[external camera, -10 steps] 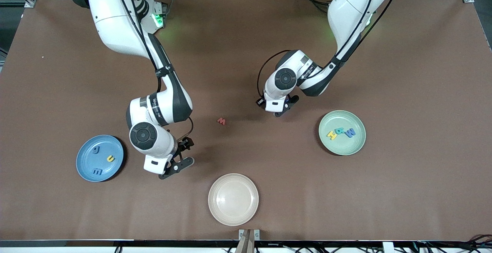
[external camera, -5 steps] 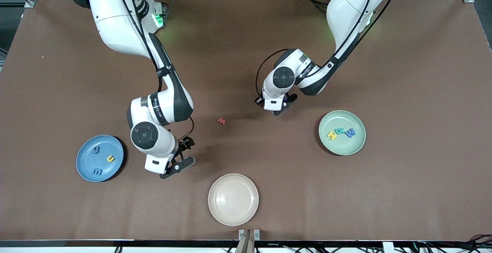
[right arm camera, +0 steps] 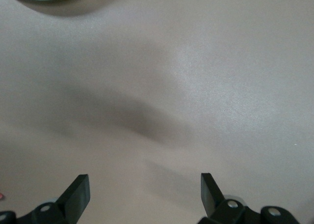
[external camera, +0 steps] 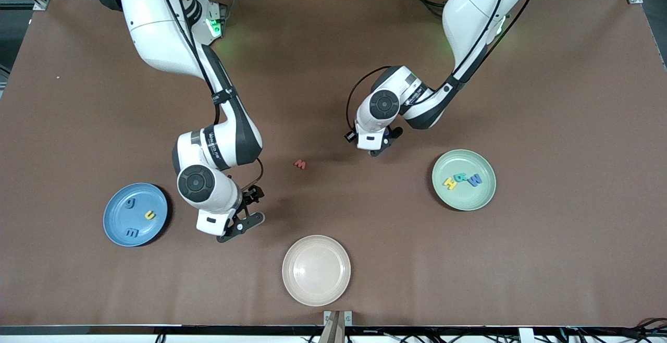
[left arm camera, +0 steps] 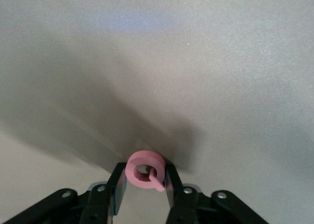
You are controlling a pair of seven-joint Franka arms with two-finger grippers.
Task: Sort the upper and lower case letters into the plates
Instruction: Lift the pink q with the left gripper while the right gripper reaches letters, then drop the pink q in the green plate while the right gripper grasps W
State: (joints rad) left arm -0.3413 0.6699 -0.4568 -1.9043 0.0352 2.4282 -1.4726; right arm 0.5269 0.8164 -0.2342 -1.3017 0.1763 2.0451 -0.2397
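The left gripper [left arm camera: 145,192] is closing on a pink Q letter [left arm camera: 145,170] over the surface [external camera: 469,259]; green plate [external camera: 464,201] delivery follows. The right gripper [right arm camera: 144,197] waits, released.

pink letter [left arm camera: 145,170] between closing fingers [left arm camera: 119,187]

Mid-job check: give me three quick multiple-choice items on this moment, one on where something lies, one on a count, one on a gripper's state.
1. Where does the red letter on the table lie?
A. in the cream plate
B. on the bare table between the two arms
C. in the blue plate

2. How many letters lie in the blue plate?
A. three
B. one
C. five

3. What is the left gripper doing?
A. open and empty
B. resting in the green plate
C. closing on a pink letter

Key: 1 B, it lies on brown tabletop; 2 A, three show there; 3 C, the pink letter sits between its fingers.
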